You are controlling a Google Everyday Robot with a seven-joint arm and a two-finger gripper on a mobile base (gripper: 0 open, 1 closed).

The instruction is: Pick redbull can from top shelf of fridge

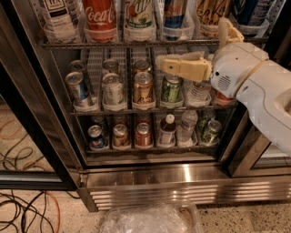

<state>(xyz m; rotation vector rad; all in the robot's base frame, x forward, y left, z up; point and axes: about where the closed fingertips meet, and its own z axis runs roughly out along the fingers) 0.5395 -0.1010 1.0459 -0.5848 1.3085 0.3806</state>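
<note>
Blue-silver redbull can (pixel 174 12) stands upright, end effector (pixel 160 61) below.

Readable labels on the top shelf (pixel 150 44)
"Coca-Cola" on the red can (pixel 99 13) — other labels unreadable; gripper (pixel 161 62) hangs before the middle rack (pixel 150 109).

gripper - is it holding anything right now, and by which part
Nothing is held. The gripper hangs in front of the middle rack with no can in it. The redbull can stands in its holder on the top shelf.
</note>
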